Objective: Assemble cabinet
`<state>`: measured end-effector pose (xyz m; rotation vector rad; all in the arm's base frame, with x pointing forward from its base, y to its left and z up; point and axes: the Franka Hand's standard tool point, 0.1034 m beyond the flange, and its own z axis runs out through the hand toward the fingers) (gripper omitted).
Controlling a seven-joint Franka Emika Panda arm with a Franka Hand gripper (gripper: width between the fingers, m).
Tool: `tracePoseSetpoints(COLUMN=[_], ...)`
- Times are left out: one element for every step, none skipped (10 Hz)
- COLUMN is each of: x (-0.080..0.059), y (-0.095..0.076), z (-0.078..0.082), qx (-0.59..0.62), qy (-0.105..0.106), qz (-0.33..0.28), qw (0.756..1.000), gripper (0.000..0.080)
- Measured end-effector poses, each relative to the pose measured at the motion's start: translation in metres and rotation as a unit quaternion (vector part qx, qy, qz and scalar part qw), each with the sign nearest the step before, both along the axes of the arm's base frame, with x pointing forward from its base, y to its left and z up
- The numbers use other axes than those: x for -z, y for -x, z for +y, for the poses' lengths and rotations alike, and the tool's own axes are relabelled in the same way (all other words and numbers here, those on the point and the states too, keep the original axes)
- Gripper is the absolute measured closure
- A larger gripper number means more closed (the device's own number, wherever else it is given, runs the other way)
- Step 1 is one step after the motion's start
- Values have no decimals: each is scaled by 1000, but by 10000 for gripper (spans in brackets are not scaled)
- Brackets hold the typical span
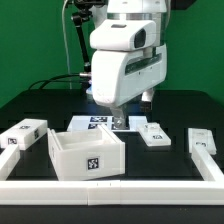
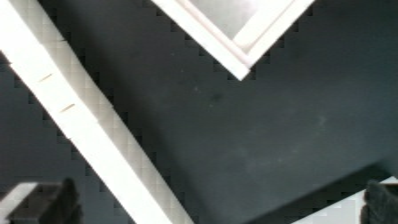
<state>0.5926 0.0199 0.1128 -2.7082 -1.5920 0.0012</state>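
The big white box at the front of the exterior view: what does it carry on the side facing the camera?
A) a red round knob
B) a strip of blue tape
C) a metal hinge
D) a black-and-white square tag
D: the cabinet shell shows a black-and-white square tag on its front face, and no knob, tape or hinge is visible there.

The large white boxy plastic cabinet shell (image 1: 88, 155) stands upright and open-topped at 6 o'clock, a black-and-white square tag (image 1: 96, 162) on its front. One smaller white tagged block (image 1: 22, 135) lies at its 9 o'clock, another block (image 1: 153, 132) at 2, and a third block (image 1: 203, 141) at 3.
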Motion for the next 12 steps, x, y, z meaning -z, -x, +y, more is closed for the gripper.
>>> tracePoseSetpoints(x=[0, 0, 0, 0, 0, 1, 8, 14, 18, 21, 23, 23], y=[0, 0, 0, 0, 0, 0, 10, 29, 39, 43, 47, 47], z=[0, 0, 0, 0, 0, -2, -9, -18, -22, -26, -30, -29], qx=[0, 0, 0, 0, 0, -17, -69, -122, -150, -176, -187, -185], qy=[0, 0, 0, 0, 0, 0, 0, 2, 4, 8, 13, 13], qz=[0, 0, 0, 0, 0, -8, -34, -34, -24, -20, -16, -16], qw=[1000, 1000, 1000, 1000, 1000, 1000, 997, 992, 988, 984, 982, 983], gripper=[1, 1, 1, 1, 1, 1, 1, 1, 1, 1, 1, 1])
